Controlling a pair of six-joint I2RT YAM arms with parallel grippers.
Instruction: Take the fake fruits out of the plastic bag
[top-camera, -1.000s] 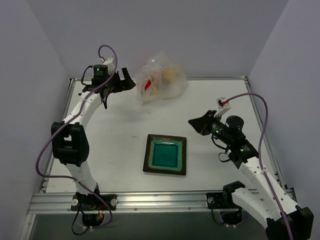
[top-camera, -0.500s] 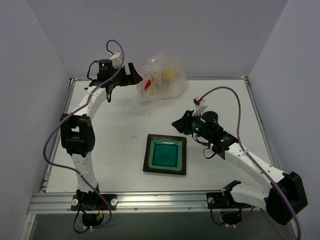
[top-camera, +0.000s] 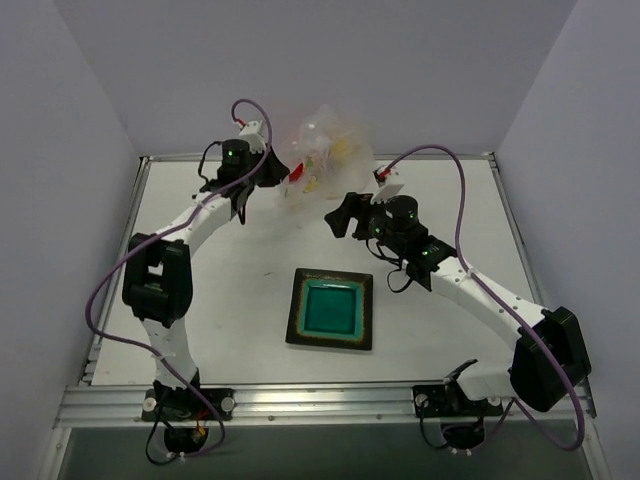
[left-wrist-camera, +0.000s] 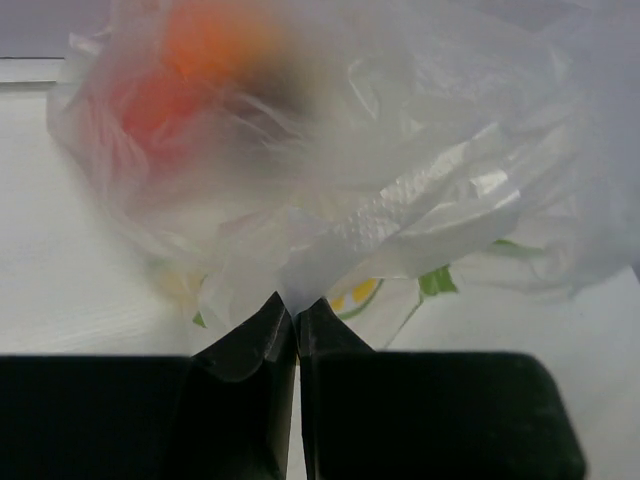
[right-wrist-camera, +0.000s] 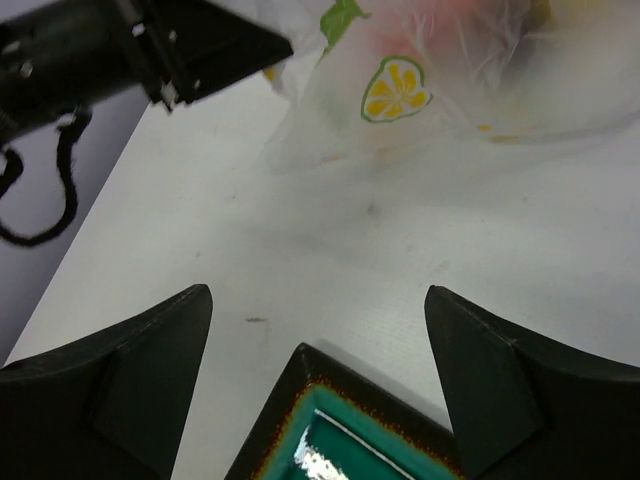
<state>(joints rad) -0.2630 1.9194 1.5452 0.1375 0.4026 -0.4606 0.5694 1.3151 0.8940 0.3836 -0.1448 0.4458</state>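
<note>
Spanning the view from above, the white counter (top-camera: 230, 290) has two arms bolted at its near edge. The left arm (top-camera: 160, 285) reaches up the left side toward the far edge. The right arm (top-camera: 480, 300) stretches diagonally from the near right corner toward the middle of the far edge. The plastic bag (top-camera: 325, 160) is bunched at the middle of the far edge, clear and wrinkled, with green and yellow marks. The square teal plate (top-camera: 330, 310) with a dark rim lies around the middle, closer to the near edge and well apart from the bag. The left gripper (top-camera: 275, 172) meets the bag's left side; its wrist view shows its fingers (left-wrist-camera: 250, 390) pressed together on a fold of film. The right gripper (top-camera: 345, 213) hangs between bag and plate, its fingers (right-wrist-camera: 130, 370) spread wide and holding nothing. The fake fruits (top-camera: 343, 149) are inside the bag: yellow and red show from above, and blurred orange and red show through the film at the left wrist.
</note>
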